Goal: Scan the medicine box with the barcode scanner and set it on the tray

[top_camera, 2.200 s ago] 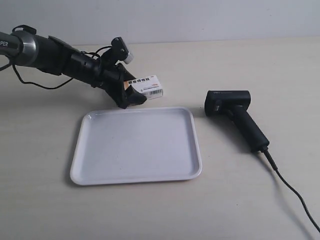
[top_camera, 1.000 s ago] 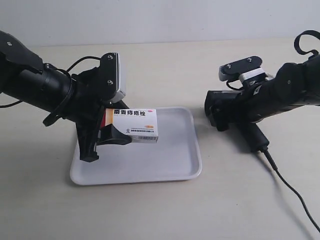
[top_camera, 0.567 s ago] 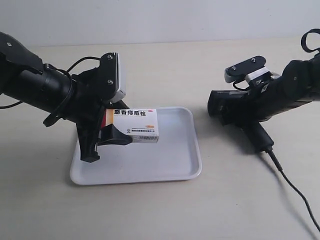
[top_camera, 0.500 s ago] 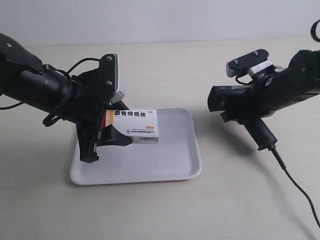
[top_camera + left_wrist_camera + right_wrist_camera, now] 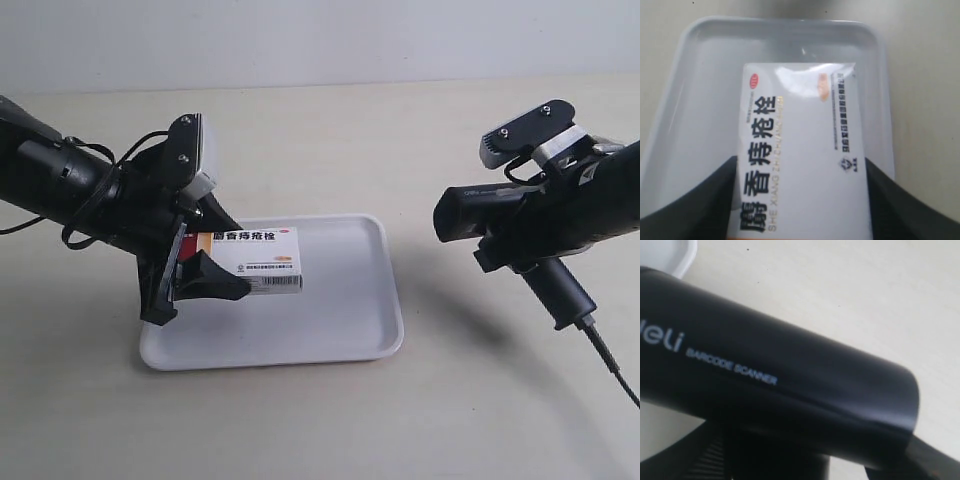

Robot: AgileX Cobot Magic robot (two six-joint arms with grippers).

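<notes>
Since half a second ago: barcode scanner [image 5: 497, 214] is still up off the table [image 5: 450, 420] and further toward the exterior view's right, with its shadow still on the surface below it. The medicine box [image 5: 258, 262] has dropped a little and shifted toward the exterior view's left, more tilted than before.

Current state:
- Left gripper [image 5: 226, 258] pinches the box at its banded end, fingers [image 5: 690, 210] pressed on both long edges. The box hangs over the tray [image 5: 330, 335], near its left half. Looks clear of the tray floor, not set down.
- Right gripper [image 5: 520, 248] is clamped round the scanner where head meets handle. The wrist view shows the scanner body filling much of the frame. Cable [image 5: 612, 368] trails off the handle to the table.
- Scanner head points roughly toward the box, well apart from it.

Step in hand: scan, still in alignment. Placing not started.

Next move, my read: close the gap and square the scanner's front window to the barcode [image 5: 265, 286], which seems to sit on the box's lower long side facing the exterior camera. That likely needs a box roll or a lower scanner approach. Can't tell whether the trigger is covered by a finger. Watch cable drag.
</notes>
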